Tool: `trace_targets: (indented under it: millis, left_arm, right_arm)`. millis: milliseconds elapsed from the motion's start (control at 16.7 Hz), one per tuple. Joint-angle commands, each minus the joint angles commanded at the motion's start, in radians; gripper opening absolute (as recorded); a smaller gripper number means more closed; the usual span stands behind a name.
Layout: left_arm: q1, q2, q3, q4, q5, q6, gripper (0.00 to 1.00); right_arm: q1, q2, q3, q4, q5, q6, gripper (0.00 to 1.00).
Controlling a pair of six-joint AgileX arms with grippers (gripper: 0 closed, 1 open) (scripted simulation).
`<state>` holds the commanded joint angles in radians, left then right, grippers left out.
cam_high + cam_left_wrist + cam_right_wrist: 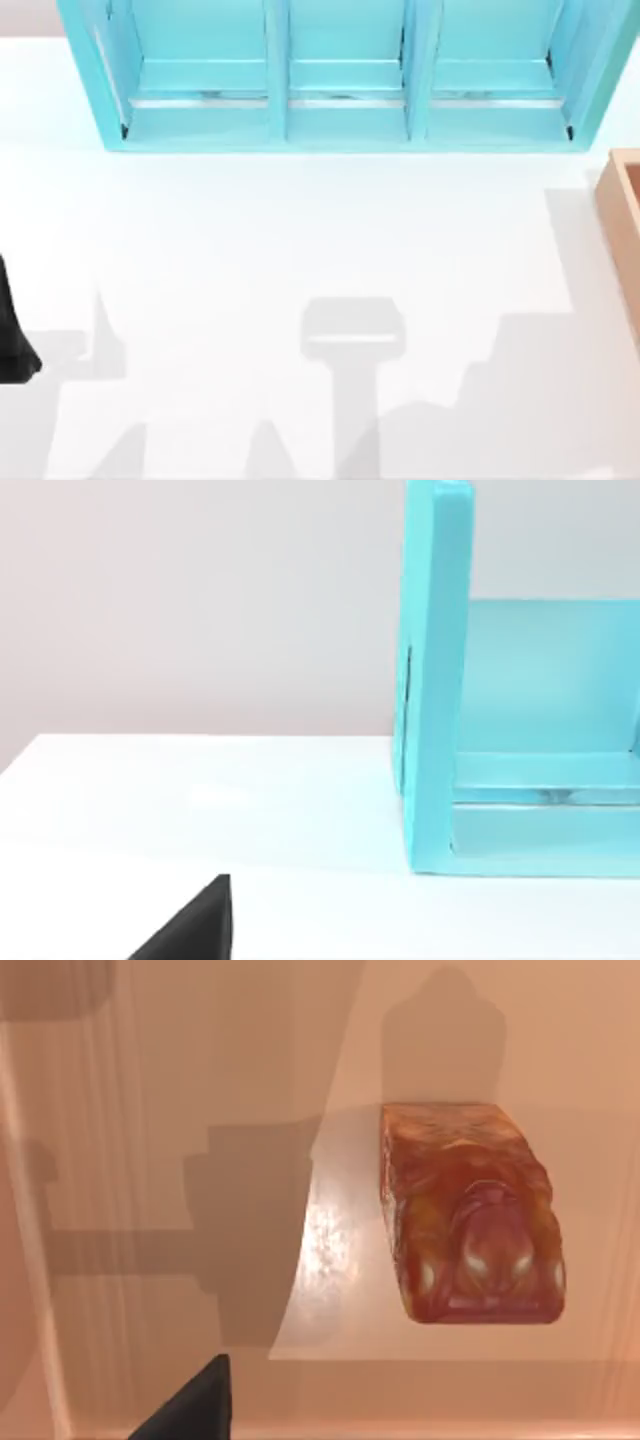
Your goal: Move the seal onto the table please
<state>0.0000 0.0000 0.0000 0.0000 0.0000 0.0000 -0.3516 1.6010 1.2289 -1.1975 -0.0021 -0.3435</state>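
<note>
Landmark: the tan wooden box [622, 225] at the right edge of the white surface [300, 260].

Far to the box's left, in the top view, a black part of the left arm [12, 340] sits at the surface's edge, parked by the look of it. Its wrist view looks across bare surface toward the end wall of the light-blue shelf unit [432, 680]. A black wedge low in that view is likely part of its jaws; whether they are open or closed I cannot tell.

The shelf unit stands beyond the box and to its left. Three compartments face the camera, nothing visible inside them.

In the box: the right wrist view looks down on a tan, glossy floor, which I take to be the box's inside. The seal [468, 1215] stands upright on that floor, an orange-brown block with a reddish face. A black wedge at the frame's lower edge is probably part of the right jaws; open or closed, cannot tell.

Step in hand, as I judge it: approach, before any grasp. The seal is in the box, not yet on the surface, and untouched.

Seal relative to the jaws: below the camera, apart from the black wedge and off to one side, not between anything.

Next move calls for centring over the seal, descending with jaws spread wider than its narrow side, closing, lifting clear of the box wall, then carrying left onto the open surface.
</note>
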Motion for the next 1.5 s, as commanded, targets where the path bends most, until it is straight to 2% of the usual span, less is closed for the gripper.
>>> trace_targets:
  millis: [240,720,1020,1500]
  left_arm:
    - [0.0,0.0,0.0,0.0,0.0,0.0,1.0]
    - [0.0,0.0,0.0,0.0,0.0,0.0,1.0]
    - [0.0,0.0,0.0,0.0,0.0,0.0,1.0]
    - [0.0,0.0,0.0,0.0,0.0,0.0,1.0]
  right_arm:
    - [-0.001,0.014,-0.07,0.083,0.0,0.003,1.0]
    - [-0.001,0.124,-0.265,0.387,0.0,0.005,1.0]
    - [0.0,0.131,-0.275,0.403,0.0,0.005,1.0]
    - [0.0,0.131,-0.275,0.403,0.0,0.005,0.4]
